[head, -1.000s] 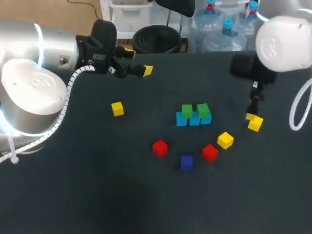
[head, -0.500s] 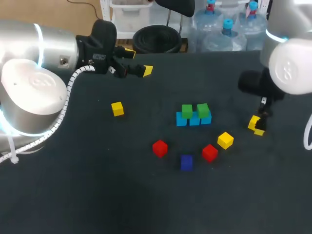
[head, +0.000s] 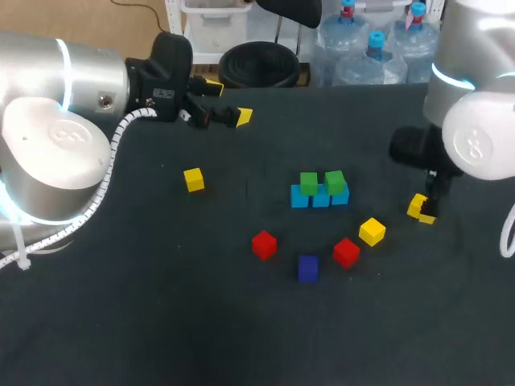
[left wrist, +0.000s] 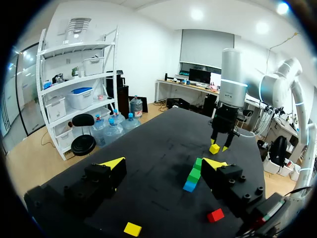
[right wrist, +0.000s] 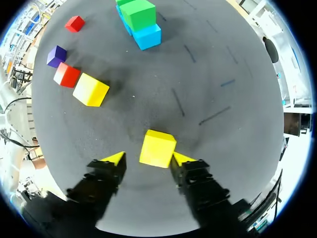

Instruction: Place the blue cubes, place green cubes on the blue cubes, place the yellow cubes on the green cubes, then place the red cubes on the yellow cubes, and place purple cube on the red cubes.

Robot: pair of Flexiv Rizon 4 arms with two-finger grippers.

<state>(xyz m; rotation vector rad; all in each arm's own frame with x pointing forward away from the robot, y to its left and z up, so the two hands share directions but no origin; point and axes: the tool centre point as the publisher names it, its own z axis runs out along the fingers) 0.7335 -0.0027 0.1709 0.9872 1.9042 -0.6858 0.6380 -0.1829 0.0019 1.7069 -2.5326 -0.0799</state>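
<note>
A short row of blue cubes [head: 320, 196] lies mid-table with two green cubes [head: 309, 182] on top. In front of it lie two red cubes [head: 264, 244], a purple cube [head: 307, 268] and a yellow cube [head: 372, 232]; another yellow cube [head: 193, 179] lies far left. My right gripper [right wrist: 148, 158] stands low over a third yellow cube [right wrist: 157, 148], which sits between its fingers, against one, with a gap to the other. My left gripper [head: 229, 102] hangs open and empty at the back left, high above the table.
The left wrist view shows the blue and green stack [left wrist: 192, 178] ahead of the left gripper [left wrist: 163, 166], with my right arm's gripper [left wrist: 220, 144] beyond it. The dark table [head: 161, 322] runs bare along its front.
My right arm came down over the yellow cube at the right, and its fingers have narrowed around it. The left arm has not moved.
</note>
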